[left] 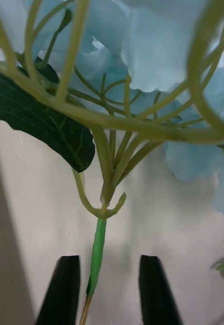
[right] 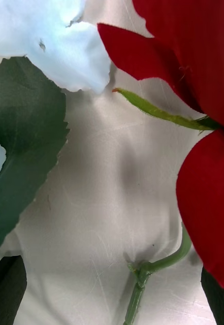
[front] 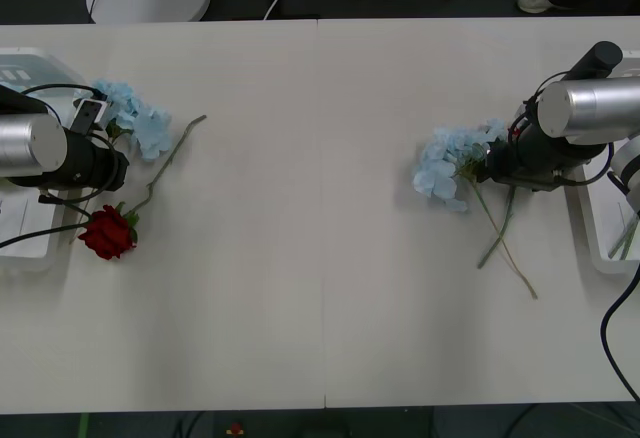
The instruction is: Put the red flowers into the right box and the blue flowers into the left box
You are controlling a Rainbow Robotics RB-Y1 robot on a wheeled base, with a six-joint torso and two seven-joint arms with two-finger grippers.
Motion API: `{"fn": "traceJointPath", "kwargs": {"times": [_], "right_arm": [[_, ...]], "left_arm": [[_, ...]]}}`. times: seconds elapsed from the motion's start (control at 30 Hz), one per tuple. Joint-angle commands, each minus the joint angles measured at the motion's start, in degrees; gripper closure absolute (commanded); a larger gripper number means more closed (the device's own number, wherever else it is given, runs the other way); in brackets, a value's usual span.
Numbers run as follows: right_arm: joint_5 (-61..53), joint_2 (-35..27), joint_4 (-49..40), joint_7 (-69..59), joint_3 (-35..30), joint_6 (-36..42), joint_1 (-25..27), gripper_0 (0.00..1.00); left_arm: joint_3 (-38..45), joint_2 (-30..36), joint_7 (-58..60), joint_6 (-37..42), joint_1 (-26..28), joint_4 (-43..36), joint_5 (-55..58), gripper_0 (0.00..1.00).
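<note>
- Pale-blue flowers [front: 135, 118] lie at roughly 10 o'clock on the table [front: 320, 208], just beside the left box [front: 25, 63]; the left gripper [left: 107, 289] sits over them, its black fingers [left: 63, 289] spread with the thin green stem [left: 96, 254] running between them, not yet pinched.
- Risk here: the stem lies nearer one finger, so a closing pinch could push it sideways or catch only the tip, letting the heavy head droop or slip.
- A red rose [front: 108, 233] rests near 8 o'clock, its stem running up toward the blue cluster; lifting could drag it along.
- At 3 o'clock the right gripper [front: 495, 163] hovers at a second blue cluster [front: 450, 163], close to a red bloom [right: 203, 127]; whether its fingers are apart or together cannot be told.
- Crossed stems [front: 505, 238] there could tangle, sending a blue flower into the right box [front: 605, 238].
</note>
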Motion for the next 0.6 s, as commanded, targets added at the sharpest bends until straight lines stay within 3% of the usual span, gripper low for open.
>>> {"fn": "traceJointPath", "kwargs": {"times": [0.03, 0.33, 0.53, 0.6], "right_arm": [[1.37, 1.00, -0.03, -2.67, 0.71, -0.56, -2.88, 0.00], [3.39, 1.70, 1.82, -3.55, 1.94, -0.74, -3.32, 0.00], [3.66, 2.05, 2.52, -3.81, 2.20, -0.91, -3.85, 0.01], [3.66, 2.05, 2.52, -3.81, 2.20, -0.83, -3.85, 0.19]], "left_arm": [[1.44, -0.57, -3.18, -0.75, -2.90, -0.37, -0.26, 1.00], [6.27, -0.48, -3.01, 1.53, -2.90, -3.97, 1.85, 1.00], [17.35, 1.37, -2.92, 9.62, -2.99, -9.77, 7.39, 1.00], [23.24, 2.51, -3.01, 12.96, -3.08, -11.27, 8.00, 1.00]]}}
